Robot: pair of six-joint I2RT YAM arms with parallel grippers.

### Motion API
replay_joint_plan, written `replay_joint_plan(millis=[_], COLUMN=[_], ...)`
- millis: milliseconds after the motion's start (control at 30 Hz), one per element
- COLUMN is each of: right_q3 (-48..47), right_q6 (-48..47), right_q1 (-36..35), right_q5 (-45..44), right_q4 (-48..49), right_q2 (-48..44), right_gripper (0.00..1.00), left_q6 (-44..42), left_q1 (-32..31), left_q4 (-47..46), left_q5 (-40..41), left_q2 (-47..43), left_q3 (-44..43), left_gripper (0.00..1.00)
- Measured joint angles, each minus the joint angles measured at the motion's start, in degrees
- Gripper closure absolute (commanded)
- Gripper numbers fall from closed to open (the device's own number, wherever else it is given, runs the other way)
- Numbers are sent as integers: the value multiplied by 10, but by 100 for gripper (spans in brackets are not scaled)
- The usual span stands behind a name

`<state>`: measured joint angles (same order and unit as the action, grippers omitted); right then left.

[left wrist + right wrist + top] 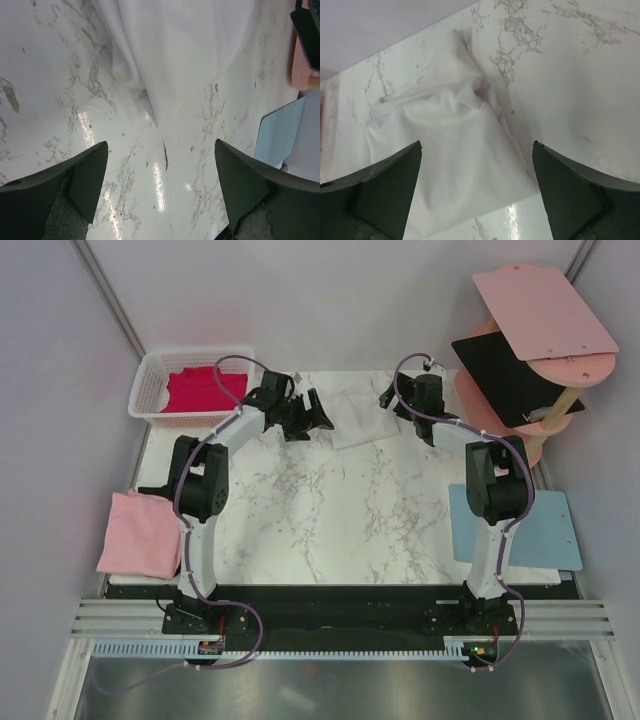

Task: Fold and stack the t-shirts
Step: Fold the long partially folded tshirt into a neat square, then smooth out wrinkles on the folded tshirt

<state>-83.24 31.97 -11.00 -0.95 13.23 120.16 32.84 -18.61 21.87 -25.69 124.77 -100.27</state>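
The white t-shirt (362, 418) lies crumpled at the back middle of the marble table. My left gripper (312, 420) is open and empty just left of it; in the left wrist view the shirt (175, 45) lies beyond the open gripper (160, 165), over bare marble. My right gripper (391, 400) is open at the shirt's right side; in the right wrist view it (477, 167) hovers over the shirt (445, 150). The magenta-red t-shirt (203, 390) lies in a white basket (145, 390). The light pink t-shirt (140, 532) lies at the left edge. The black board (500, 375) lies on the shelf.
A pink shelf with rigid boards (545, 305) stands at the back right, also in the left wrist view (300, 65). A light-blue mat (515, 525) lies at the right front, and its corner shows in the left wrist view (280, 132). Grey walls enclose the table.
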Motion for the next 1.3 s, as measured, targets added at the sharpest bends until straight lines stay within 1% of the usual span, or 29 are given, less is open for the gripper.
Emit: replay_joint_plan(millis=[133, 367, 467, 533, 667, 733, 767, 800, 967, 1067, 1167, 1300], right_q3=[63, 157, 195, 214, 231, 239, 243, 248, 271, 291, 306, 311], right_q6=[-5, -3, -2, -3, -4, -5, -5, -5, -8, -13, -21, -36], right_q1=[0, 0, 0, 0, 0, 0, 0, 0, 0, -1, -1, -3], right_q5=[-11, 0, 12, 17, 24, 26, 27, 28, 31, 35, 37, 37], right_q4=[-1, 5, 5, 4, -3, -3, -3, -4, -5, -13, -30, -64], right_q2=[-55, -136, -162, -176, -196, -207, -212, -218, -235, -247, -261, -284], right_gripper=[2, 2, 2, 2, 2, 2, 2, 2, 2, 2, 2, 2], left_q6=[5, 33, 49, 55, 63, 64, 66, 67, 68, 69, 68, 50], left_q1=[-16, -53, -63, -63, -61, -60, -59, -58, -59, -58, -58, -62], left_q4=[-43, -108, -134, -147, -163, -162, -162, -163, -165, -182, -190, -170], left_q5=[0, 1, 3, 7, 30, 35, 38, 38, 28, 3, -20, -40], left_q2=[-19, -14, -5, 3, 21, 34, 42, 50, 62, 51, 16, -62], left_q3=[64, 104, 109, 110, 108, 99, 91, 83, 78, 109, 169, 281], left_gripper=[9, 16, 26, 38, 49, 76, 85, 98, 98, 98, 98, 98])
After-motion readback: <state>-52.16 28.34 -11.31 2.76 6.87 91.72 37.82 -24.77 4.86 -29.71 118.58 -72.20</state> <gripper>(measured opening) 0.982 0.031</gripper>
